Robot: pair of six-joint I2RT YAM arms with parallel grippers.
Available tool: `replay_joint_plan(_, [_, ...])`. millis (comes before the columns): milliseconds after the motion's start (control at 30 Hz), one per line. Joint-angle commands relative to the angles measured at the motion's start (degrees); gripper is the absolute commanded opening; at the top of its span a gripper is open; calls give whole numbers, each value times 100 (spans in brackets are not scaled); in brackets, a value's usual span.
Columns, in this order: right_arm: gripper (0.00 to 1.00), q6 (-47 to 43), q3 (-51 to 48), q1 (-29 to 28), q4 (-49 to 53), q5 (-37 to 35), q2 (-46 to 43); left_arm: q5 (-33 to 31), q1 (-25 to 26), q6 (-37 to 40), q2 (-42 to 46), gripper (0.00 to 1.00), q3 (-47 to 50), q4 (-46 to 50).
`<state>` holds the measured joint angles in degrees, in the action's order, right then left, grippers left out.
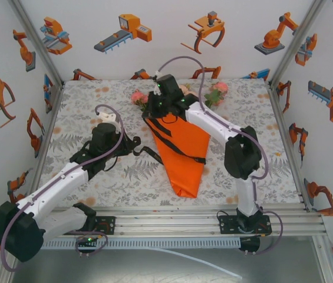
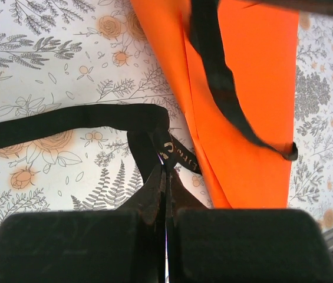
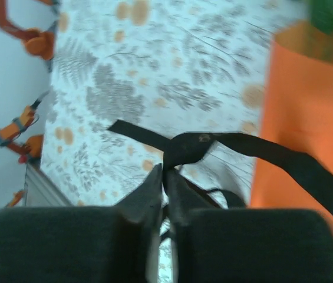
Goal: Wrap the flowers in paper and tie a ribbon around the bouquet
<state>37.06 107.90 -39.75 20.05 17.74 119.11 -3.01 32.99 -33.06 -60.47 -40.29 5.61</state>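
The bouquet (image 1: 183, 150) lies mid-table as a cone of orange paper (image 2: 249, 112), its point toward the near edge. The flowers (image 1: 139, 97), pink with green leaves, show at its wide far end. The black ribbon (image 1: 177, 145) crosses the cone slantwise. My left gripper (image 2: 165, 166) is shut on one stretch of ribbon (image 2: 66, 121) just left of the cone. At the cone's wide end, my right gripper (image 3: 166, 171) is shut on a bunched fold of ribbon (image 3: 243, 144), with the paper (image 3: 307, 118) to its right. In the top view the left gripper (image 1: 135, 142) and right gripper (image 1: 154, 111) flank the cone's upper left side.
A floral-print tablecloth (image 1: 95, 112) covers the table. An aluminium rail (image 1: 172, 213) runs along the near edge between the arm bases. White walls with orange robot prints (image 1: 125, 29) close in the back and both sides. The right arm's elbow (image 1: 243, 154) stands beside the cone.
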Motion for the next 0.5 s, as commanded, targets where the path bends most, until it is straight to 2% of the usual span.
replay_joint_plan(0, [33, -134, 728, -90, 596, 686, 641, -17, 38, -94, 131, 0, 81, 2])
replay_joint_plan(67, [45, -210, 851, -81, 739, 560, 629, -41, 41, -96, 164, 0, 99, 8])
replay_joint_plan(133, [51, -284, 776, -28, 746, 354, 418, -62, 45, -72, 192, 0, 105, 15])
replay_joint_plan(333, [52, -402, 200, 319, 752, 132, -379, 104, 49, 116, 160, 0, 65, -124])
replay_joint_plan(467, [52, -245, -225, 348, 952, 420, -677, 216, 89, 185, 121, 0, 54, -243])
